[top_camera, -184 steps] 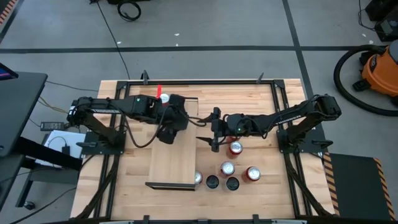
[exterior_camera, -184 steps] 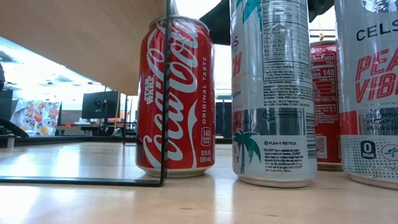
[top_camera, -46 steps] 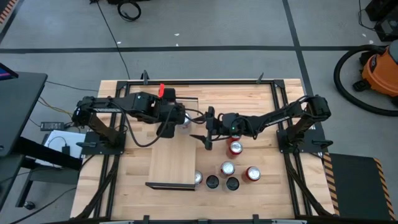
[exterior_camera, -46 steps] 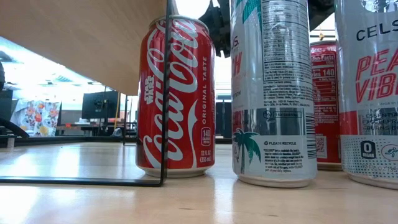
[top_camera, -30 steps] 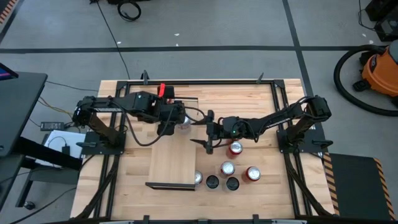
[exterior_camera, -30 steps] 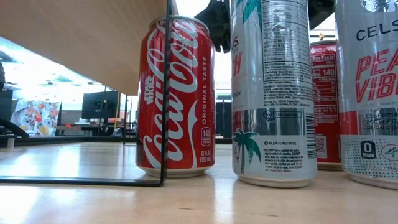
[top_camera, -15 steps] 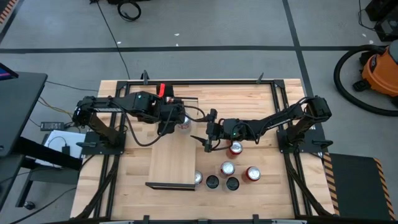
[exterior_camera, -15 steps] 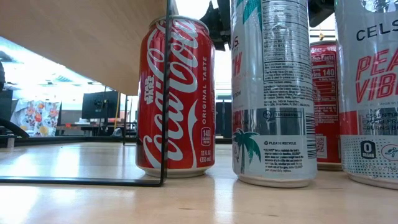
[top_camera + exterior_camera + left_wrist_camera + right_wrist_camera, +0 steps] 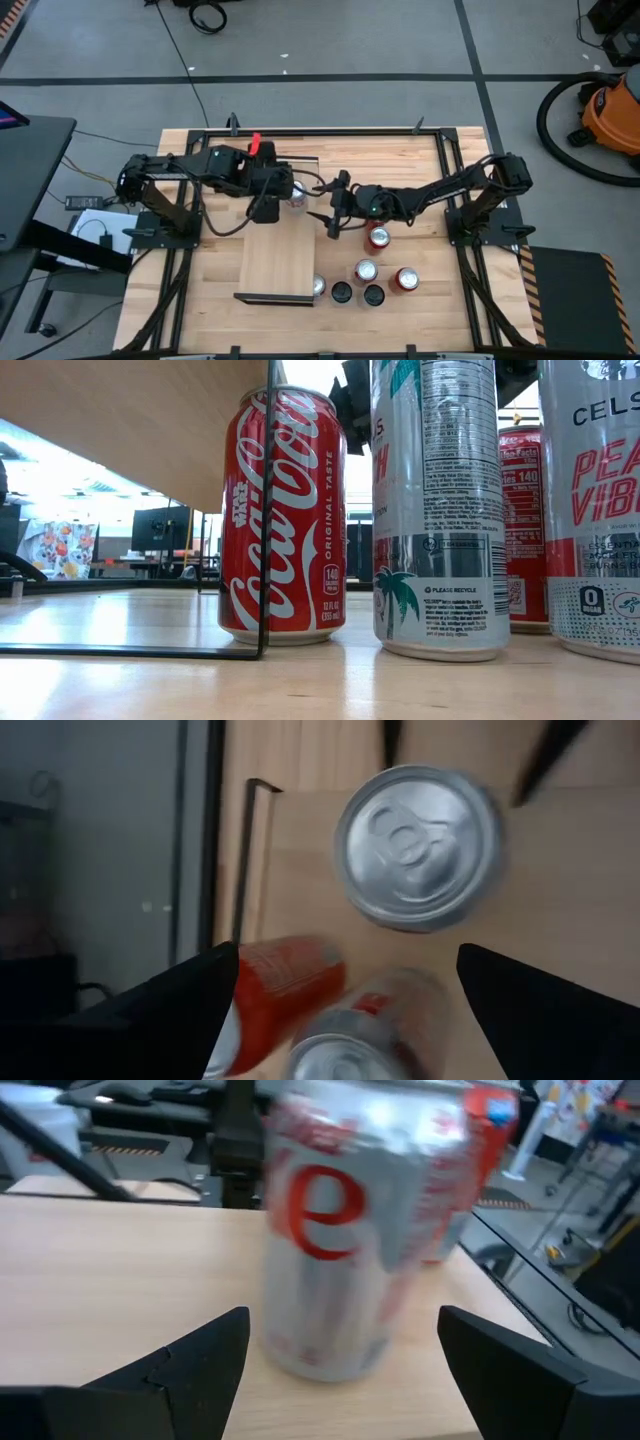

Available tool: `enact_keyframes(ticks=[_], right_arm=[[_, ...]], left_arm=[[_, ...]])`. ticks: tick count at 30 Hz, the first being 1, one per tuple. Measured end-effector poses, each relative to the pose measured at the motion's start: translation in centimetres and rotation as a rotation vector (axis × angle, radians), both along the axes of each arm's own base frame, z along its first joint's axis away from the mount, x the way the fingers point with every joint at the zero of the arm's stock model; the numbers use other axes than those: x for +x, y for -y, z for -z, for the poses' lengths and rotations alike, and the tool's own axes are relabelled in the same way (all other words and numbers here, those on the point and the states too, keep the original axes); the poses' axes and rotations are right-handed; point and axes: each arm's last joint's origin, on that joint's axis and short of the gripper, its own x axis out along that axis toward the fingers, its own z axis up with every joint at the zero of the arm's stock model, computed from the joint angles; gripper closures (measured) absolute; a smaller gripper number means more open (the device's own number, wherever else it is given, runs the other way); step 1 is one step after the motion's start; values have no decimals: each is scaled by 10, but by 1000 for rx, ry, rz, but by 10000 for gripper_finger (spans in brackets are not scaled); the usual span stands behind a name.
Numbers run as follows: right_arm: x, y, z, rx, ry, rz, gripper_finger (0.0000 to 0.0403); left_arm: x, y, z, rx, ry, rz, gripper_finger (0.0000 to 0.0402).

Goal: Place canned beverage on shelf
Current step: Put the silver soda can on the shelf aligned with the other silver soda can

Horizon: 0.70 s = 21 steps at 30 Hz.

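Here the butcher-block tabletop (image 9: 420,165) lies inside a black metal frame, on a grey floor crossed by dark lines. The shelf (image 9: 280,262), a pale plywood board, sits left of centre on the table, its long side running toward the near edge. At the shelf's far end stands a silver can (image 9: 297,194). In the left wrist view the silver lid (image 9: 418,848) shows from above on pale wood, with two more cans standing nearer the camera, one red (image 9: 282,990).

The left gripper (image 9: 270,196) hangs over the shelf's far end, just beside the silver can; its fingers (image 9: 170,1010) are spread and hold nothing. The right gripper (image 9: 334,210) reaches in from the right, close to the same can, with its fingers (image 9: 170,1365) wide apart. The right wrist view shows the silver can with red lettering (image 9: 340,1240) upright on the wood between them, untouched.

Several more cans stand on the tabletop right of the shelf. In the low view a red cola can (image 9: 283,520) stands against the shelf's thin black wire leg (image 9: 268,510), beside a tall white-and-silver can (image 9: 440,510).

An orange shop vacuum (image 9: 605,110) stands on the floor at right; monitors and desks show in the room beyond the table.
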Motion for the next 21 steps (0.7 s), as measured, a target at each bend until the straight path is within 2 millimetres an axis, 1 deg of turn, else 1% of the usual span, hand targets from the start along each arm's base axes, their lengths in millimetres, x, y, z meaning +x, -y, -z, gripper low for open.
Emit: enact_keyframes(ticks=[5, 12, 17, 21], right_arm=[[0, 4, 1, 21, -9, 15, 69], [0, 4, -1, 37, 16, 12, 69], [1, 2, -4, 102, 58, -26, 69], [2, 0, -4, 116, 65, -38, 69]], left_arm=[[1, 1, 0, -11, 6, -4, 15], [4, 2, -1, -10, 41, 6, 15], [5, 1, -2, 29, 43, 8, 15], [4, 0, -2, 72, 46, -9, 15]])
